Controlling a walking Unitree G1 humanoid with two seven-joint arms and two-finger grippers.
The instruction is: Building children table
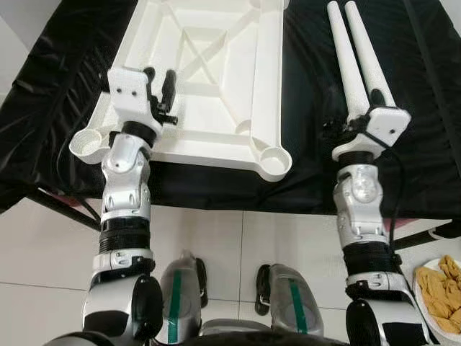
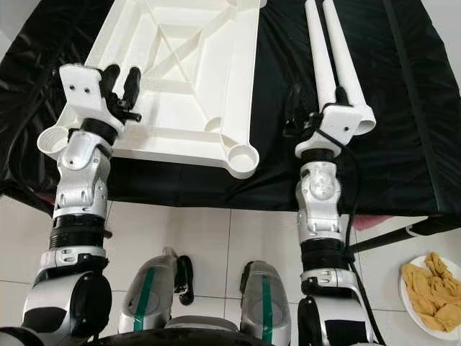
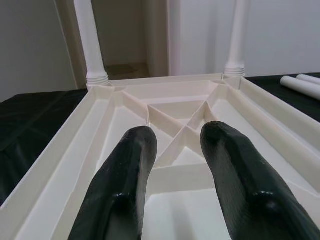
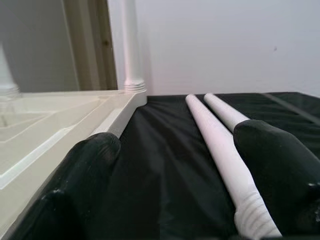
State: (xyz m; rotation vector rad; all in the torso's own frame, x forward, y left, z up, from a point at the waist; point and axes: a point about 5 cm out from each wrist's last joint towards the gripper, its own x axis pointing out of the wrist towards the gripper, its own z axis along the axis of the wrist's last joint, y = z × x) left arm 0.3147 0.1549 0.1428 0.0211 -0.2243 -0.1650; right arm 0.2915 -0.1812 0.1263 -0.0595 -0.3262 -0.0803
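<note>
A white plastic tabletop (image 1: 270, 79) lies upside down on the black cloth, ribs facing up. Two white legs (image 3: 92, 45) stand upright in its far corner sockets; the near right socket (image 1: 274, 161) is empty. Two loose legs (image 1: 354, 58) lie side by side on the cloth to the right. My left gripper (image 3: 177, 150) hovers open over the near left part of the tabletop, holding nothing. My right gripper (image 4: 175, 165) is open at the loose legs' thick ends; one leg's threaded end (image 4: 252, 215) lies between its fingers, next to one fingertip (image 4: 280, 160).
The black cloth (image 1: 65, 86) covers a low surface whose near edge runs just in front of my feet (image 1: 184, 288). A white basin of yellowish cloth (image 1: 441, 288) sits on the tiled floor at the right. A white wall stands behind the surface.
</note>
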